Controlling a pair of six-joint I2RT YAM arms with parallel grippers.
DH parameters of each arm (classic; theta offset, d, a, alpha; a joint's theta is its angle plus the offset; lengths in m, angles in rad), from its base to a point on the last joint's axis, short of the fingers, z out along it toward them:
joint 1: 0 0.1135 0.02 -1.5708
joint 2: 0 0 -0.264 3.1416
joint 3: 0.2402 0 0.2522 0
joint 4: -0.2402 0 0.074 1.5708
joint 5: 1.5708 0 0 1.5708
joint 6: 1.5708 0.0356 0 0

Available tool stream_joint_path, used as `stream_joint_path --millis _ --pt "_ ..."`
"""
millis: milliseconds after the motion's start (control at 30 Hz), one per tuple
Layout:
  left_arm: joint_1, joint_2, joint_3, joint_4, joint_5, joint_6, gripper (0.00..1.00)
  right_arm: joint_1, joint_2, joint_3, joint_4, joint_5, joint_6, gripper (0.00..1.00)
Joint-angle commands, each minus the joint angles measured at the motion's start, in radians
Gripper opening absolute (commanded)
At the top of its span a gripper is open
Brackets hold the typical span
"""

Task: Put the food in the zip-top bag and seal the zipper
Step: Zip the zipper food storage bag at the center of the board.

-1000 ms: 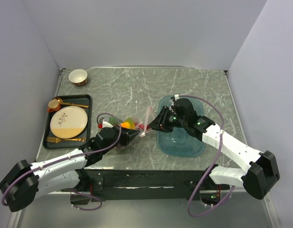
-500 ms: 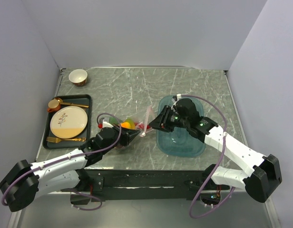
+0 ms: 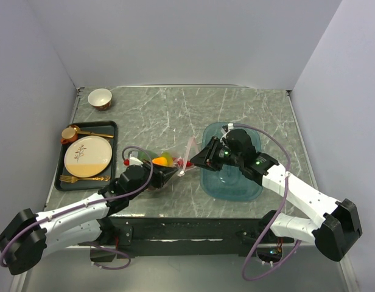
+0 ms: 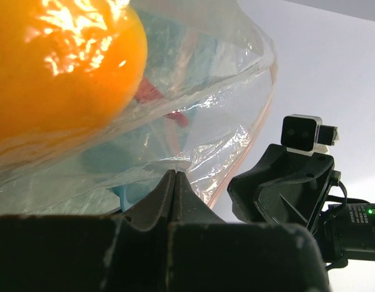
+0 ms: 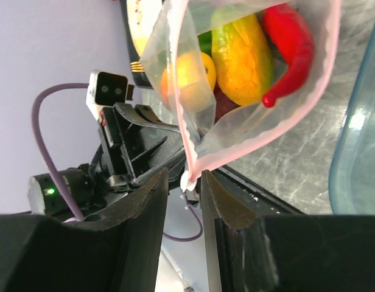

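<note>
Just beyond the fingertips of the right gripper [image 5: 184, 181]: one crinkly clear plastic bag [image 5: 248, 125] holding one orange-yellow toy mango [image 5: 242, 52], one toy orange, one red toy chili [image 5: 291, 42] and other toy produce. Beside those fingertips, one teal translucent tray [image 3: 236, 185]. Well apart from them: one black tray [image 3: 112, 125], one patterned cream plate [image 3: 88, 156], one small pale bowl [image 3: 100, 97].

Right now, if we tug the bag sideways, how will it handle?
Probably floppy: the bag is thin, wrinkled film, bunched where the left hand pinches it. Its load may shift: the mango and chili lie loose inside. The pink strip looks a bit stiffer, so likely the better hold.
</note>
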Motion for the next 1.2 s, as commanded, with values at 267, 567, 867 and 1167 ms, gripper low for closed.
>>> stream_joint_path --millis 267,567,867,1167 --pt "0.002 -0.032 -0.002 0.038 -0.034 0.011 0.01 0.031 -0.017 -0.03 0.078 -0.057 0.083 0.34" --pt "0.002 -0.001 0.001 0.072 -0.021 0.01 0.01 0.046 0.018 -0.079 0.14 -0.12 0.143 0.37" --pt "0.003 0.01 0.004 0.083 -0.023 0.011 0.01 0.063 0.069 -0.065 0.166 -0.143 0.143 0.45" --pt "0.002 0.014 0.005 0.086 -0.015 0.013 0.01 0.066 0.106 -0.052 0.2 -0.157 0.14 0.43"
